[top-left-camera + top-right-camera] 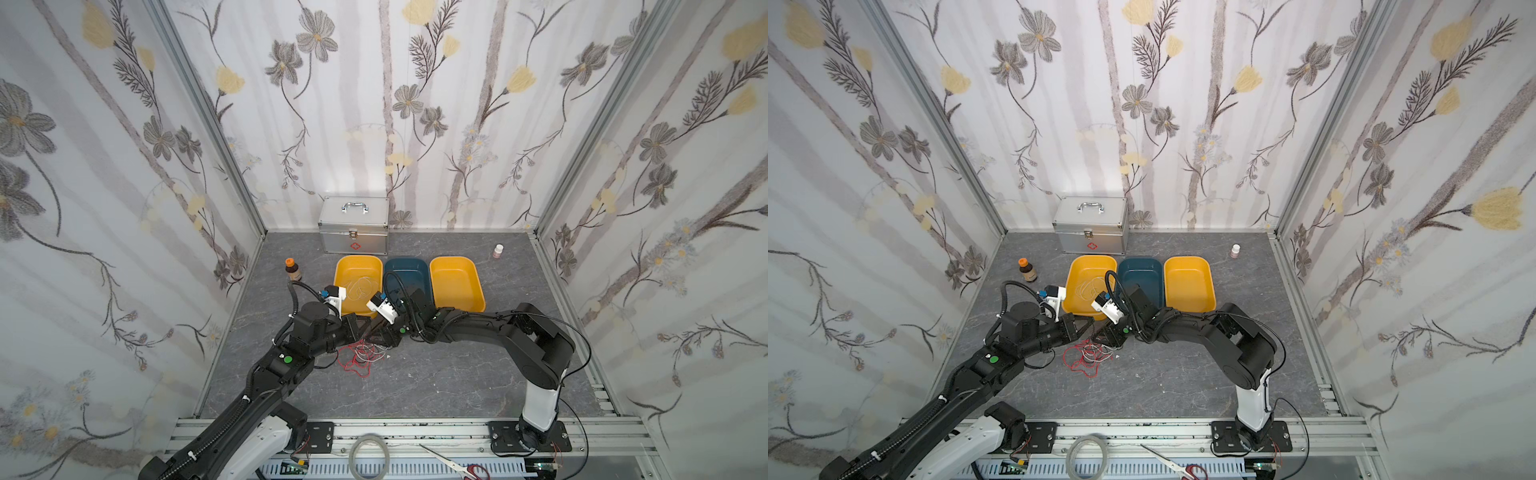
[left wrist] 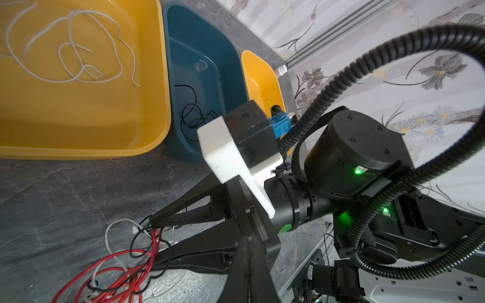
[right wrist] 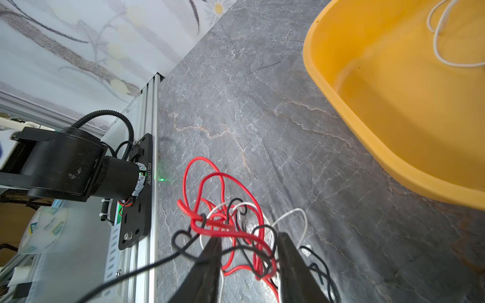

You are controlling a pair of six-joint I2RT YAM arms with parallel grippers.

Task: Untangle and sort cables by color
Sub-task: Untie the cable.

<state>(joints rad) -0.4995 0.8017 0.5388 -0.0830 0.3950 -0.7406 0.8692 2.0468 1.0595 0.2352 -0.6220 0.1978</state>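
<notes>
A tangle of red, black and white cables (image 1: 360,354) (image 1: 1087,356) lies on the grey table in front of the trays. My right gripper (image 3: 248,237) is open and low over the tangle, with red and black loops (image 3: 252,251) between its fingers. My left gripper (image 2: 249,241) is shut just beside it, and I see nothing between its jaws. The right gripper's two fingers (image 2: 189,212) show in the left wrist view, pointing at the tangle (image 2: 136,257). A white cable (image 2: 70,52) lies in the left yellow tray (image 1: 345,266). A black cable (image 2: 193,118) lies in the blue tray (image 1: 405,270).
A second yellow tray (image 1: 455,282) stands right of the blue one. A silver case (image 1: 354,226) stands at the back wall, a brown bottle (image 1: 292,269) at the left and a small white bottle (image 1: 498,250) at the back right. A tape ring (image 1: 369,455) and scissors (image 1: 453,461) lie on the front rail.
</notes>
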